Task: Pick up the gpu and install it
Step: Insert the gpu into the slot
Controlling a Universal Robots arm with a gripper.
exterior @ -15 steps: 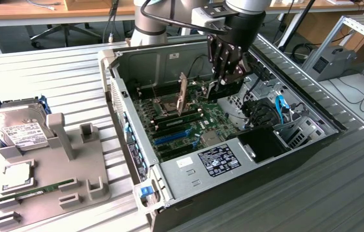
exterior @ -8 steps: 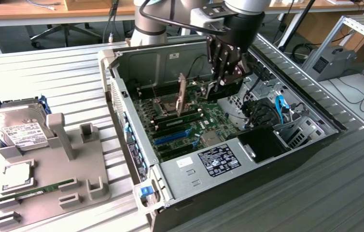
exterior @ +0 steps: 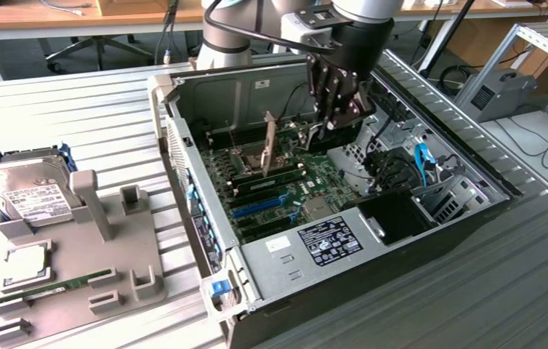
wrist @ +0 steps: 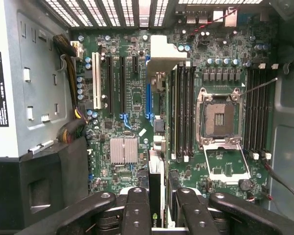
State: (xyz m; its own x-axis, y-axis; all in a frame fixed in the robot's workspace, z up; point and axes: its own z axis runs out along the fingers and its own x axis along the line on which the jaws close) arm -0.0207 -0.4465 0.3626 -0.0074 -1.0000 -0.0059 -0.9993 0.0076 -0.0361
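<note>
Wrist view: gpu (wrist: pixel 155 196) seemingly between jaws.

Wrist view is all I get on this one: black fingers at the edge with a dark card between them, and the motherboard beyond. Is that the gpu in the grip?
Observer: Yes. In the exterior view the gripper is closed on the gpu, holding it on edge inside the open computer case.
Operator: Is it seated?
Observer: It looks not; the card appears to hang above the motherboard.
Operator: What sits outside the case?
Observer: A grey fixture on the exterior view's left carries a hard drive and a RAM stick.
</note>
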